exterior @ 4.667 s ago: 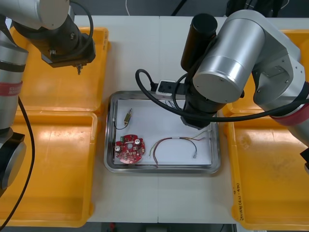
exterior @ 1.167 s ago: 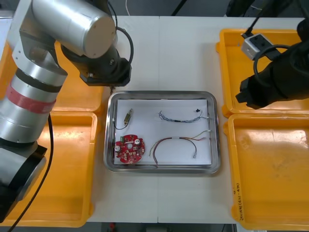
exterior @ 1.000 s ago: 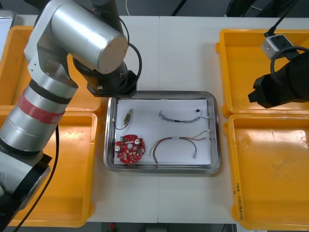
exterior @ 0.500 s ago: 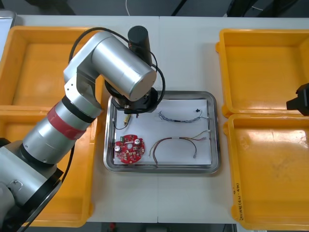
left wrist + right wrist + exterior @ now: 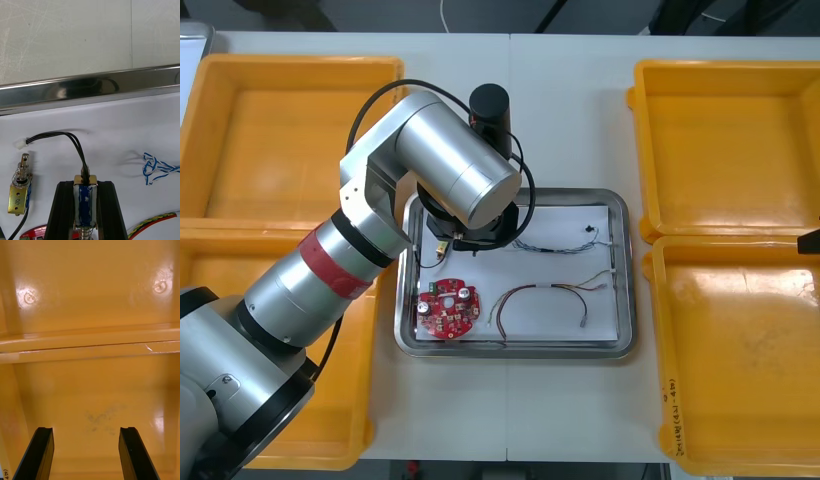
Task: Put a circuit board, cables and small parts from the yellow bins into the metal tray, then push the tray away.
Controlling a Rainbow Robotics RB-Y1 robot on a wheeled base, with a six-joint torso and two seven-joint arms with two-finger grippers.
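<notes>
left pincer [image 5: 85, 186] is clamped on a small metal part [image 5: 85, 202] over the far left of the metal tray [image 5: 520, 350]. guessing next: lower it, let go. right pincer [image 5: 87, 435] hangs wide open over a yellow bin [image 5: 93, 390].

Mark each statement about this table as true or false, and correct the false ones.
1. The left gripper is shut on a small metal part over the tray. True.
2. The circuit board lies in a yellow bin. False: it lies in the tray, at its near left corner.
3. The right gripper is open over a yellow bin. True.
4. The right gripper holds the blue and white cable. False: the cable lies in the tray, and nothing is between the right gripper's fingers.
</notes>
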